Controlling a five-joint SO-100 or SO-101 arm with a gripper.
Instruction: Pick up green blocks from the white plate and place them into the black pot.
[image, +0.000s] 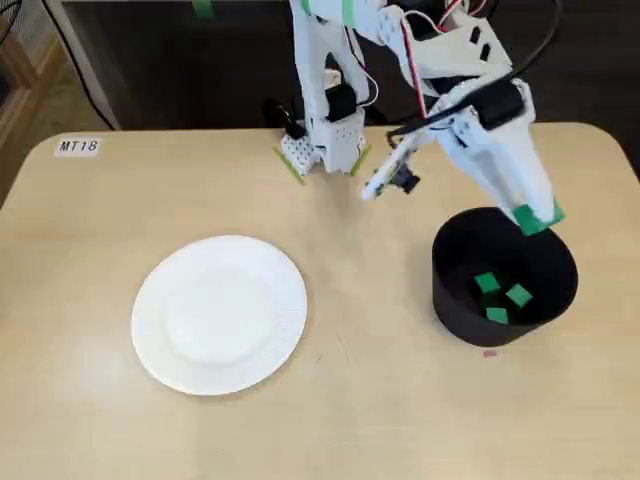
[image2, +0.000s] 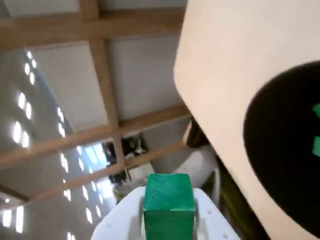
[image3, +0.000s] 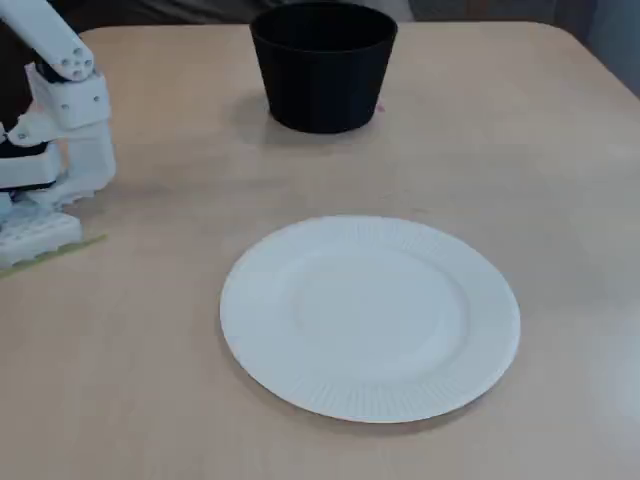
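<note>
In a fixed view my gripper (image: 538, 217) hangs over the far rim of the black pot (image: 452, 290), shut on a green block (image: 529, 219). Three green blocks (image: 487, 283) lie on the pot's floor. The white plate (image: 220, 312) sits at the left of the table with nothing on it. The wrist view shows the held green block (image2: 169, 200) between white fingers (image2: 210, 220), with the black pot (image2: 285, 150) at the right. In the other fixed view the black pot (image3: 322, 65) stands beyond the bare white plate (image3: 370, 315); the gripper is out of frame there.
The arm's base (image: 325, 150) is mounted at the table's far edge, and appears as the arm's base (image3: 50, 170) at the left of the other fixed view. A label reading MT18 (image: 78, 146) marks the far left corner. A small pink speck (image: 489, 352) lies in front of the pot.
</note>
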